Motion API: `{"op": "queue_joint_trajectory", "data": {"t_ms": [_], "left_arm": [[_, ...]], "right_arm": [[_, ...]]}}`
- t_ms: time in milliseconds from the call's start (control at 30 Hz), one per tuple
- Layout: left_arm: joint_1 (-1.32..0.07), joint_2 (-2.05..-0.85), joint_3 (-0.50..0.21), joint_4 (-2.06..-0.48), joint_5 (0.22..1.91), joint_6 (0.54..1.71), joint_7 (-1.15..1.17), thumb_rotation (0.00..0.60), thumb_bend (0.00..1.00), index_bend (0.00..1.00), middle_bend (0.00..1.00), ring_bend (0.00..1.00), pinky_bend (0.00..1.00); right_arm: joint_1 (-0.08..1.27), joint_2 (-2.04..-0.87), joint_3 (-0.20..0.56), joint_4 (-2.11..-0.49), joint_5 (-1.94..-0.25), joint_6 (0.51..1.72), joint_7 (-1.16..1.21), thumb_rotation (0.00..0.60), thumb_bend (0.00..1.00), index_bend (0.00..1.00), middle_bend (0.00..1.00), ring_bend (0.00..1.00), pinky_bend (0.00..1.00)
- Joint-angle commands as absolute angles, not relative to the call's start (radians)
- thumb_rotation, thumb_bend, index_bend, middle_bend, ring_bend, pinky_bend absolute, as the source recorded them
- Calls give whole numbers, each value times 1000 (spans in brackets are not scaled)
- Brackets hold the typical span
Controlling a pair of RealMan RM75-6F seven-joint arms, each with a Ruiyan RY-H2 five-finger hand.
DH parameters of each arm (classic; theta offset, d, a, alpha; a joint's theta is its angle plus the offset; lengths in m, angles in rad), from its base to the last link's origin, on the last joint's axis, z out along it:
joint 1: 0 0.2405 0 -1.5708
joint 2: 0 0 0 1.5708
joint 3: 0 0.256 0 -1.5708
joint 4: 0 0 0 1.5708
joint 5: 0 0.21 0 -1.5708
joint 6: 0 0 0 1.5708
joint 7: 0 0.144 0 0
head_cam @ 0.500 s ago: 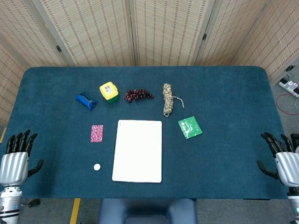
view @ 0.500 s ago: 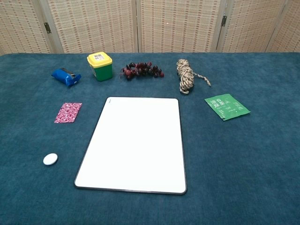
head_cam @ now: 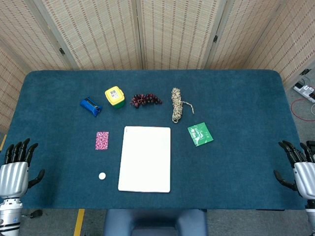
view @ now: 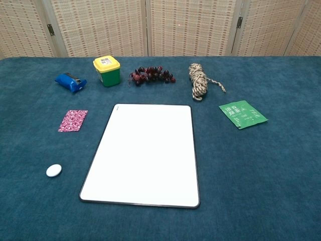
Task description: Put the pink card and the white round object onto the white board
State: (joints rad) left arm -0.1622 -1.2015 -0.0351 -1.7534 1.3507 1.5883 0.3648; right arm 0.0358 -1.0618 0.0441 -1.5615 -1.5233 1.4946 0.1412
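White rectangular board [head_cam: 144,159] lies flat at centre of the dark teal cloth-covered table [head_cam: 236,98], nothing on it. Small pink patterned card [head_cam: 102,140] sits left of the board's upper edge, apart from it. Small white round object [head_cam: 102,175] lies lower left of the board, near its long left side, not touching. Chest view agrees: card [view: 72,120] and round object [view: 53,170] both off the board [view: 145,153], on bare cloth.

Left hand [head_cam: 15,169] at lower left corner of the head view, at the table's edge, fingers spread and pointing up-frame, holding nothing. Right hand [head_cam: 299,167] at lower right corner, partly cut by the frame edge, fingers apart, holding nothing. Both well apart from the card and round object.

Across the upper middle, left to right: blue wrapped item [head_cam: 90,105], yellow-lidded green tub [head_cam: 114,97], bunch of dark red grapes [head_cam: 145,100], coiled beige rope [head_cam: 177,104]. Green flat sachet [head_cam: 200,134] lies right of the board.
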Motion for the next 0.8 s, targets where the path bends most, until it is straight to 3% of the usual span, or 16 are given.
{"op": "queue_joint_trajectory", "data": {"t_ms": [33,333,800], "left_arm": [[-169,-1203,-44,-1751,1355,1574,372,600,320,176,87,78,0],[-264,-1208,-106,-1732,1349,1442,374,600,321,187,90,84,0],[-576,-1295,-230,-1613,1025,993,531,600,316,122,70,37,0]], "right_arm": [[35,-1062,44,-1562,-1525,1497,139,600,351,107,142,214,20],[48,-1063,47,-1568,-1540,1495,131,600,351,107,142,214,21],[18,-1052,37,-1573,-1543,1535,134,600,351,107,142,214,20]]}}
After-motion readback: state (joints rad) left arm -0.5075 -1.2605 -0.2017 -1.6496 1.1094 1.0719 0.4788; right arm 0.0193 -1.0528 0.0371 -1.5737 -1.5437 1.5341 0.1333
